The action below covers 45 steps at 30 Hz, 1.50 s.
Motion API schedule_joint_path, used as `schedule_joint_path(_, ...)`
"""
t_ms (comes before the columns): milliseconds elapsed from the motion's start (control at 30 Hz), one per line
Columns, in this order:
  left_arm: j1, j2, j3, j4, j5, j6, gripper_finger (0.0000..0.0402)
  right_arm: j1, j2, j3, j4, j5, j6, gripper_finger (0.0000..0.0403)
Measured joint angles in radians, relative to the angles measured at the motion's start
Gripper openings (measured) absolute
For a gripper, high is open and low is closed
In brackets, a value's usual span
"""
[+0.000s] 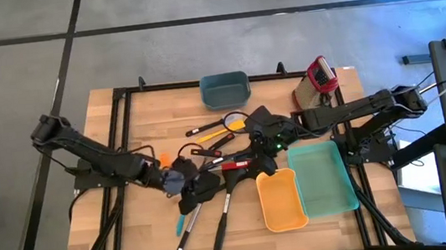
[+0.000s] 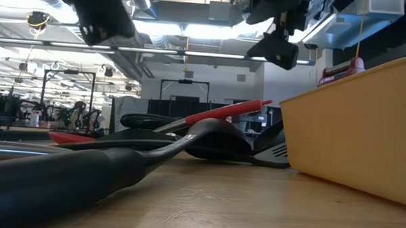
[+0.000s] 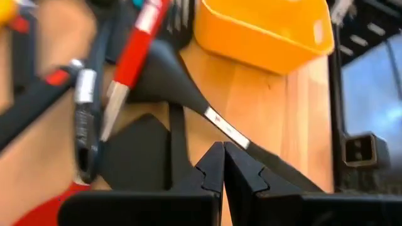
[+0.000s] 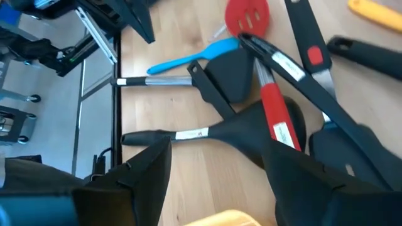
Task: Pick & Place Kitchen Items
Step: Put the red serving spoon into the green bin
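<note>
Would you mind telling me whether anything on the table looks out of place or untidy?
The utensils lie in a crisscrossed heap at the table's middle, handles overlapping, while the orange bin and teal tray beside them look empty. Nothing appears spilled or broken.

Worktop: pale wood planks, visible grain, satin finish; black metal frame at edges.
Orange bin: smooth plastic, slight gloss. Teal tray and teal bin: same smooth plastic, semi-matt.
Black ladle: matt black plastic bowl & grip, white label on neck.
Red-handled utensil: glossy red plastic w/ paper label, polished metal shank.
Blue spatula: smooth matt silicone look.
Red slotted head: matt plastic.
Right gripper: matt black plastic fingers.
</note>
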<state>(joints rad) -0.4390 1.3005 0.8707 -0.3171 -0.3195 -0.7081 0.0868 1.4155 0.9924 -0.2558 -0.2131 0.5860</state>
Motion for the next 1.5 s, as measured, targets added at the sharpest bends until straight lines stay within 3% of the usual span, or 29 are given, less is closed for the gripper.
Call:
schedule_joint_path(200, -0.055, -0.086, -0.055, 0.017, -0.166, -0.075, 0.0001, 0.0, 0.0, 0.0, 0.032, 0.0, -0.026, 0.025)
schedule_joint_path(367, -0.072, -0.175, -0.167, 0.049, -0.182, -0.155, 0.0001, 0.0, 0.0, 0.0, 0.031, 0.0, -0.036, 0.025)
schedule_joint_path(533, -0.068, -0.237, -0.276, 0.218, -0.208, -0.183, 0.0001, 0.0, 0.0, 0.0, 0.029, 0.006, -0.082, 0.025)
schedule_joint_path(733, -0.04, -0.259, -0.325, 0.338, -0.256, -0.197, 0.0001, -0.001, 0.0, 0.0, 0.028, 0.029, -0.158, 0.025)
schedule_joint_path(1067, 0.024, -0.259, -0.325, 0.359, -0.205, -0.145, 0.0001, -0.002, 0.027, 0.001, -0.047, 0.063, -0.284, 0.025)
schedule_joint_path(1500, 0.064, -0.259, -0.325, 0.359, -0.13, -0.116, 0.0001, 0.0, 0.234, 0.126, -0.149, 0.083, -0.37, 0.025)
